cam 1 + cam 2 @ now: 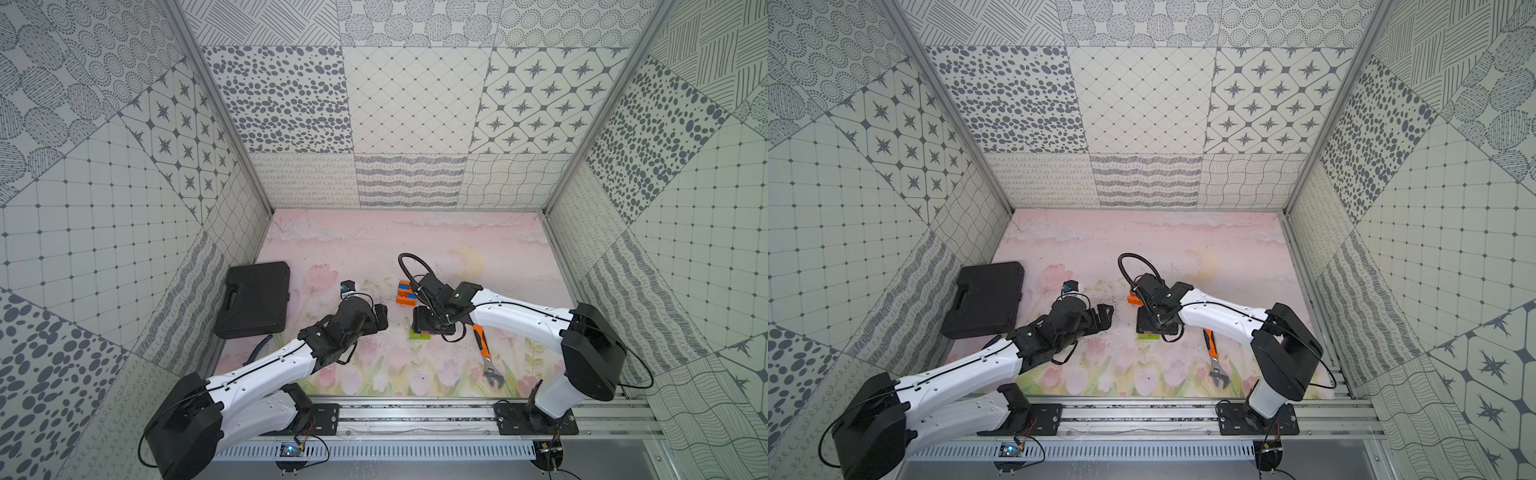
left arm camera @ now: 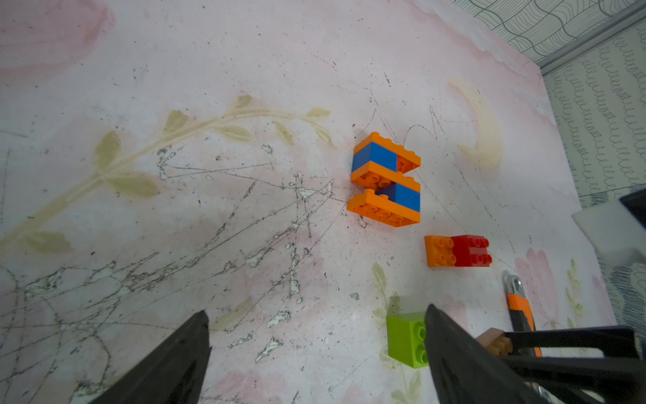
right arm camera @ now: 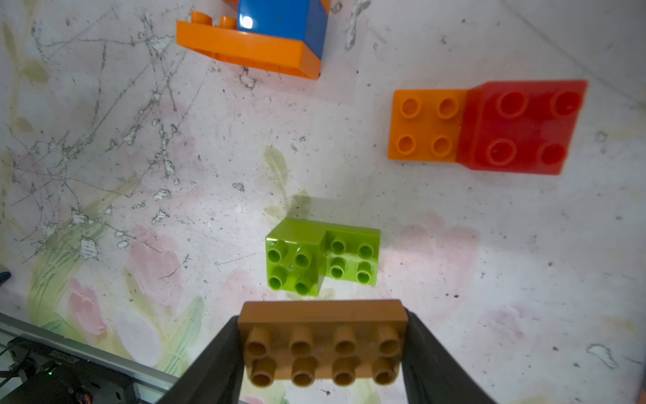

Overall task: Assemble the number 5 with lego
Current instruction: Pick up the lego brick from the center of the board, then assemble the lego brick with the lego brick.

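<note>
1. Top views: at the far left of the floral mat (image 1: 374,249) lies a closed black case (image 1: 254,299), flat, close to the left wall.
2. Next rightward, the left gripper (image 2: 314,349) hangs over scratched, bare mat with its two dark fingers (image 2: 167,363) spread wide and nothing between them.
3. Near the middle lies the orange-and-blue lego stack (image 2: 384,180): three orange plates with two blue bricks between them, resting on its side on the mat. In a top view it shows just beside the right arm's wrist (image 1: 406,294).
4. In the right wrist view, a lime green lego piece (image 3: 321,259) of two square bricks, one raised above the other, sits on the mat, apart from the orange-and-blue stack.
5. Just above it, the right gripper (image 3: 323,344) pinches a brown lego plate (image 3: 323,341), oblong with eight studs, by its two short ends; the plate is off the mat, studs toward the camera.
6. Farther right sits an orange square brick touching a red square brick (image 3: 489,127), both studs up, well apart from the green piece.
7. Rightmost on the mat lies an orange-handled wrench (image 1: 487,357), flat, near the right arm's base.
</note>
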`<state>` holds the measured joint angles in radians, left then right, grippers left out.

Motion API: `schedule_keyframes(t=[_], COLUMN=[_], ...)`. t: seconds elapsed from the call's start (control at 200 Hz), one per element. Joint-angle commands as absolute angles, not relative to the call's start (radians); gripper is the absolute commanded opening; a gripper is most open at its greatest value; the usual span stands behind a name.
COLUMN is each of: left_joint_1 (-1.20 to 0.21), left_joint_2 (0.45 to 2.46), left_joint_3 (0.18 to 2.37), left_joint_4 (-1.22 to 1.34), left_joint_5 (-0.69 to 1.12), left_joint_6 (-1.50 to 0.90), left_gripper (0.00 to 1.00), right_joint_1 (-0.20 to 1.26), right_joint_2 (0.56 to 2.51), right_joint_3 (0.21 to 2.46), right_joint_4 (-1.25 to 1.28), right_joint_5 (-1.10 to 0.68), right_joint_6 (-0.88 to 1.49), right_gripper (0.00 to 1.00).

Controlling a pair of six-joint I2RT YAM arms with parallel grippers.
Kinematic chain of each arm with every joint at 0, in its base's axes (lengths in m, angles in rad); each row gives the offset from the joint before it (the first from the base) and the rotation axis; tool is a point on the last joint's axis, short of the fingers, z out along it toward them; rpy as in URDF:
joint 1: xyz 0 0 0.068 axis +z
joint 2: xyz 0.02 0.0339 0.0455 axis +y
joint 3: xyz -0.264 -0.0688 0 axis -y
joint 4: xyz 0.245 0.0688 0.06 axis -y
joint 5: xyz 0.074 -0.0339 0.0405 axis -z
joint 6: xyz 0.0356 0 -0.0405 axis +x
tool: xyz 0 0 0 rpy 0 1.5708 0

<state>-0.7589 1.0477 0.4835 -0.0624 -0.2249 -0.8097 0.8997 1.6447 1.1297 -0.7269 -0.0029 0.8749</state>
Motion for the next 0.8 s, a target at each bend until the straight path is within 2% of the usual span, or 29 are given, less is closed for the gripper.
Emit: schedule_keyframes(t=[0.0,0.205,0.796], left_joint_1=[-0.742,-0.72,-0.706], left_joint_2=[1.056,1.068,1.081], left_joint_3=[0.473,0.466,0.471], left_joint_4=[-0.034,-0.016,-0.017], left_joint_5=[-0.179,-0.159,-0.144], left_joint_6=[-0.798,-0.79,-0.792], left_gripper=[0.99,0.99,0.99], right_joint_1=[0.909,0.919,0.929], right_joint_2=[1.689,1.747,1.823], right_joint_3=[1.179,1.236,1.282], right_joint_4=[-0.754,-0.847,-0.855], right_joint_5=[0.0,0.049,0.049], right_joint_6=[0.894,0.893,0.875], right_gripper=[0.57,0.57,0.56])
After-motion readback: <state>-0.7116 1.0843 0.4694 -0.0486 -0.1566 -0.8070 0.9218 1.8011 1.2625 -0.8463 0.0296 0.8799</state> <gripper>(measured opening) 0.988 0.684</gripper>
